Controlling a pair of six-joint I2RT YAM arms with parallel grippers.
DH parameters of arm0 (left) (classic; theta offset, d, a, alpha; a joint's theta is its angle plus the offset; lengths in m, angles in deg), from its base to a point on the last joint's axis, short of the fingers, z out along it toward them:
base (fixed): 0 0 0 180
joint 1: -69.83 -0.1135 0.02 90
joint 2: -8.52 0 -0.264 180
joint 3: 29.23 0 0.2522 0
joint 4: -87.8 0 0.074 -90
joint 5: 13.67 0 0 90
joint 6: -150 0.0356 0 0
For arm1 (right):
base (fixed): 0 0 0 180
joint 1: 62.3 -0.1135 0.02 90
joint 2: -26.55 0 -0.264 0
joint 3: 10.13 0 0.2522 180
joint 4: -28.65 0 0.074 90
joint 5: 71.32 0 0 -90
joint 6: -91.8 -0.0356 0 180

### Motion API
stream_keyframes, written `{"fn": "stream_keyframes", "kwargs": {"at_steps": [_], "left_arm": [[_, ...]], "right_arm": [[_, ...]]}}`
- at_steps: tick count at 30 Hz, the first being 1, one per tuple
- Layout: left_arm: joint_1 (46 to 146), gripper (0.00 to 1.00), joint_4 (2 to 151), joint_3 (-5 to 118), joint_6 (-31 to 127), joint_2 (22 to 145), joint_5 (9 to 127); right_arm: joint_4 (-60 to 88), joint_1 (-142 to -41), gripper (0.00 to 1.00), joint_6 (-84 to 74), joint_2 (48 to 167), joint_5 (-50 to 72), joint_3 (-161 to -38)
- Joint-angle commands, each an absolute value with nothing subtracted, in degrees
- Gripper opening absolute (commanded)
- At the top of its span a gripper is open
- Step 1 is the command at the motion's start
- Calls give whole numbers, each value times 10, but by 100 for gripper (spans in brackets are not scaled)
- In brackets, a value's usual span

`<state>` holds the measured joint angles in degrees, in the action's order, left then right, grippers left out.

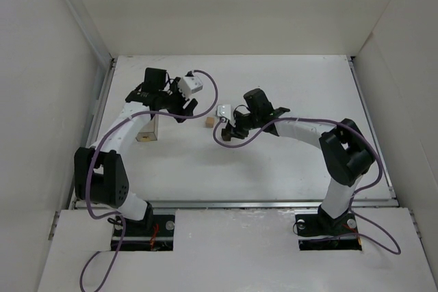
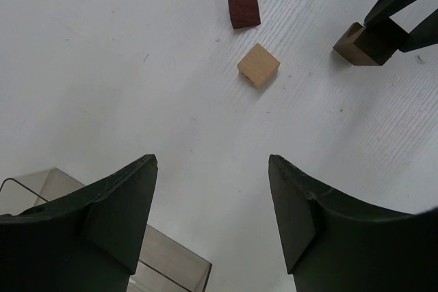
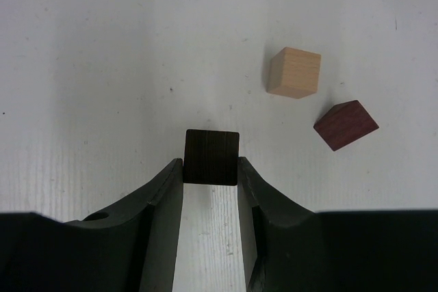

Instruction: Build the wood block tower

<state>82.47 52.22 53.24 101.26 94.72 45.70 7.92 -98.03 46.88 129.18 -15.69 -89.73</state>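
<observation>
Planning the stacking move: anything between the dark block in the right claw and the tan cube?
Nothing visible. Bare table lies between the dark brown block, held in the right claw, and the tan cube. The maroon piece lies beside the cube, off that line.

Dim, uneven, diffuse light fills the wrist views, turning the white table (image 1: 287, 162) grey. The pale tan cube (image 2: 259, 65) casts only a faint soft shadow. The dark brown block (image 3: 212, 156) reads nearly black, sharply focused.
</observation>
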Motion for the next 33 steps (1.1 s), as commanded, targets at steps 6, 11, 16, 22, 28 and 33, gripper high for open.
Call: {"fn": "stream_keyframes", "kwargs": {"at_steps": [6, 11, 16, 22, 28, 33], "left_arm": [[822, 62, 537, 526, 1044, 961, 446], [822, 62, 537, 526, 1044, 961, 428], [822, 62, 537, 526, 1044, 961, 428], [822, 62, 525, 526, 1064, 961, 428], [822, 64, 513, 539, 1090, 986, 428], [822, 65, 478, 583, 1137, 1036, 407]], "right_arm": [[120, -986, 20, 451, 1307, -191, -904], [115, -986, 22, 451, 1307, -196, -899], [115, -986, 26, 446, 1307, -202, -894], [99, -981, 44, 441, 1307, -196, -894], [114, -981, 89, 422, 1290, -202, -899], [134, -975, 94, 401, 1255, -214, -894]]}}
